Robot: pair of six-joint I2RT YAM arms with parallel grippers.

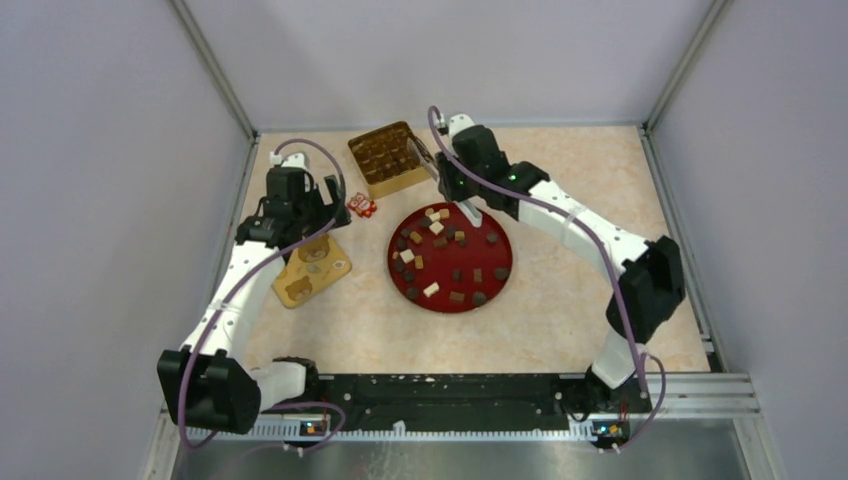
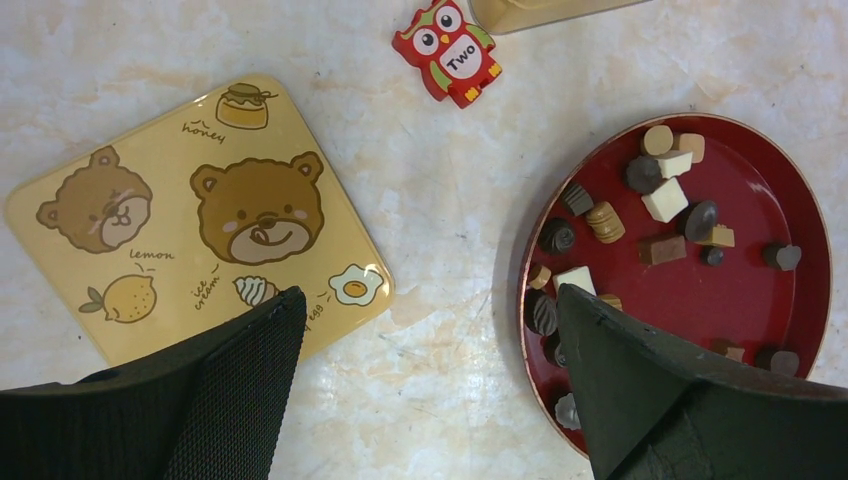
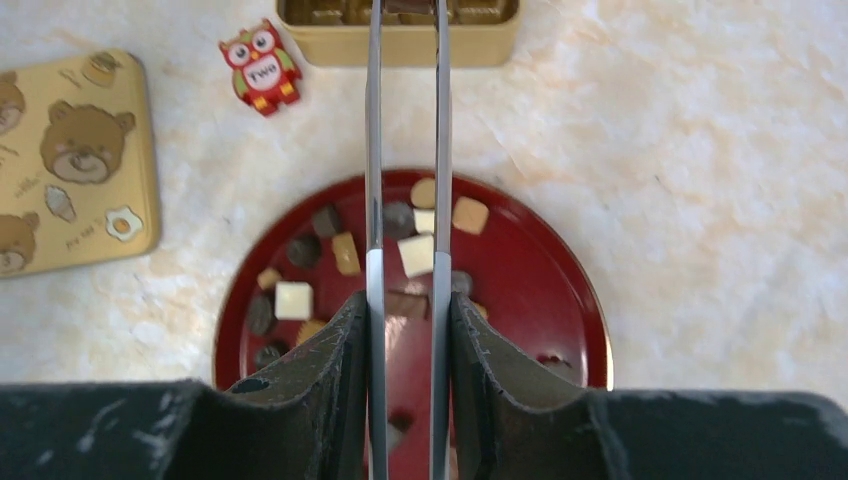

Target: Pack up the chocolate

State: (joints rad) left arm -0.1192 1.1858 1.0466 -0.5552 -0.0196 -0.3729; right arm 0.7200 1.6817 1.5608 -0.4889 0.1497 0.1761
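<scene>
Right fingers (image 3: 345,350) pinch slim metal tweezers (image 3: 373,150) over the gold compartmented tin (image 3: 400,45), likely delivering bite-size chocolate pieces (image 3: 416,254) from the round red plate (image 3: 540,270); left fingers (image 2: 250,350) hang spread, idle.

The bench (image 2: 440,400) looked like marble-print laminate, smooth with a soft sheen. The red plate (image 2: 760,290) was glossy, kinda lacquer-ish. The bear lid (image 2: 200,215) looked like shiny printed tin. The tweezers (image 3: 375,150) were bare polished metal, and the left pincer (image 2: 428,295) had matt black, rough, woven-looking fingers (image 2: 240,390).
</scene>
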